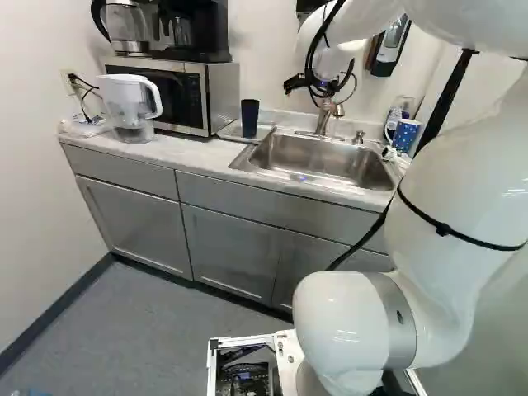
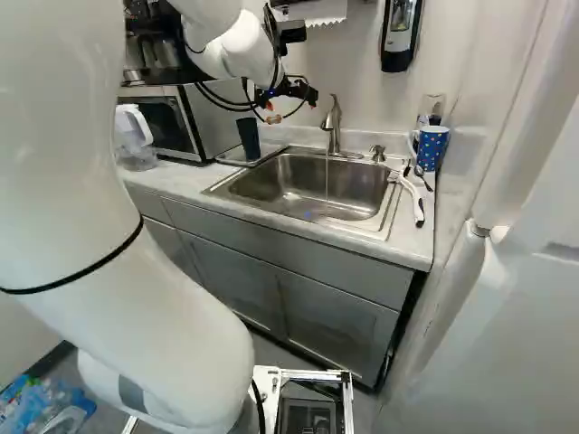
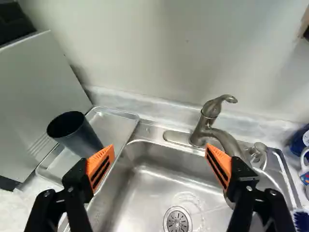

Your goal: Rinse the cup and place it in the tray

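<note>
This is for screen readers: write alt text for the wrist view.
A dark cup stands on a metal tray beside a steel sink with a round drain and a faucet at its wall side. In the foreground, the open end effector, its orange-padded fingers spread, holds nothing.

Cup (image 3: 82,139): dark, near-black tumbler, plain, no handle, wider at the mouth than the base, standing upright with mouth up inside the tray (image 3: 115,124), on the side toward the microwave (image 1: 221,95); interior too dark to read, can't tell wet or dry. Tray: shallow bare-metal rectangle, rounded corners, low raised rim, lying flat right side up on the counter (image 2: 185,183) between microwave and sink (image 3: 159,187), long side along the sink edge, can't tell if touching it.
</note>
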Controlling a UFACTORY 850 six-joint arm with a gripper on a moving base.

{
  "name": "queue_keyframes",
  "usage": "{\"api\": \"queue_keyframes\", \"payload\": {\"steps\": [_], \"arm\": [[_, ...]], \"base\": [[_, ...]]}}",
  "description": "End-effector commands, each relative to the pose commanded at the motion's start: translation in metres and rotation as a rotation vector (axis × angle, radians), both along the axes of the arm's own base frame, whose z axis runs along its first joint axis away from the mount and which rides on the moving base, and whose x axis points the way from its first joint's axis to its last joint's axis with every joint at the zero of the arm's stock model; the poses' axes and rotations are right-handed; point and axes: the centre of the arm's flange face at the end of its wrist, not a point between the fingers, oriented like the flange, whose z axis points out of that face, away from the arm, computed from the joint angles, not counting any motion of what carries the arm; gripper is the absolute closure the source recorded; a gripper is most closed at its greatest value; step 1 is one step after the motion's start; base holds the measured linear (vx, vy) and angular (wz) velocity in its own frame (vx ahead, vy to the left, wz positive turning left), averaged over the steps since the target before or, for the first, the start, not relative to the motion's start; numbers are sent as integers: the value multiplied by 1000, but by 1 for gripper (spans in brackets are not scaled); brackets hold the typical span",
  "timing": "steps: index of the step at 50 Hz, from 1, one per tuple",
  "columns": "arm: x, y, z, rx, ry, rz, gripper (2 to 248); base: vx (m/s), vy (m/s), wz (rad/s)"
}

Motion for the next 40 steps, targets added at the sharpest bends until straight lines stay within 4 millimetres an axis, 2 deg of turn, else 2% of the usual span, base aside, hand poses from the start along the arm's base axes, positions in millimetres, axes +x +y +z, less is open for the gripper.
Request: {"api": "queue_keyframes", "payload": {"steps": [40], "arm": [[-26, 0, -15, 19, 203, -19, 3]], "base": [[0, 0, 0]]}}
